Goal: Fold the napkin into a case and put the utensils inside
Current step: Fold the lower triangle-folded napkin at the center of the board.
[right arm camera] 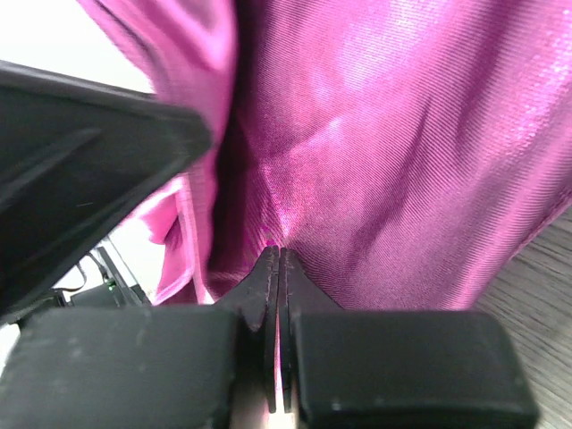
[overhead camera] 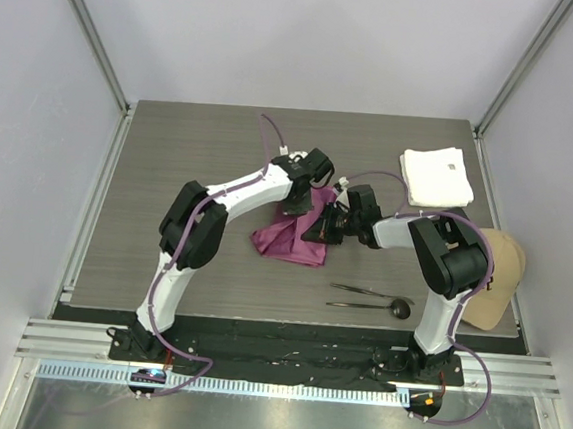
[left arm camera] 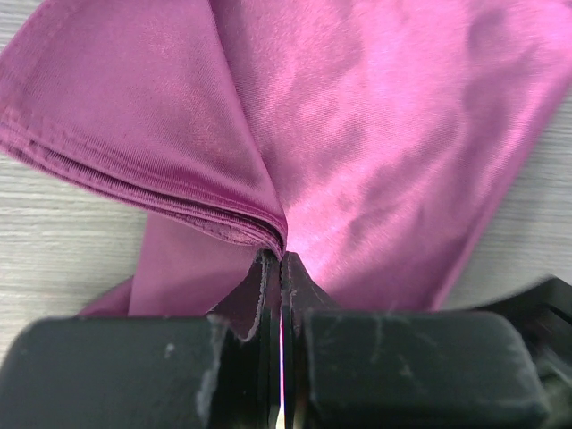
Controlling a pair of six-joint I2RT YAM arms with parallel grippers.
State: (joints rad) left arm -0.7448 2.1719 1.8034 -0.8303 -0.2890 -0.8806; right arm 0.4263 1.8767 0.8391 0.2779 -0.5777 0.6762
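Both claws are shut on the magenta napkin (overhead camera: 290,237), and the cloth lies mostly spread on the grey bench (overhead camera: 170,164), with a fold raised by the left claw. The left claw (left arm camera: 280,259) has its jaws pressed together on a gathered point of fabric. Several stitched edge layers run into its tips from the left, and a broad shiny sheet spreads away beyond and to the right. The right claw (right arm camera: 279,255) is likewise shut, pressing the cloth down on the bench, with cloth rising straight ahead of its tips. The dark mass at its left is probably the other arm, though it is too blurred to be sure.

From above, the two claws sit near each other, which suggests the right one is holding the cloth in place while the left one carries the fold over. No narrow pouch has formed yet, so folding looks like the step in hand.

The spoon (overhead camera: 371,305) and the second thin dark utensil (overhead camera: 365,291) lie side by side, well behind the right claw towards its base, likely waiting for the case. A white folded cloth (overhead camera: 437,177) sits beyond and to the right of that claw, apart from the work.
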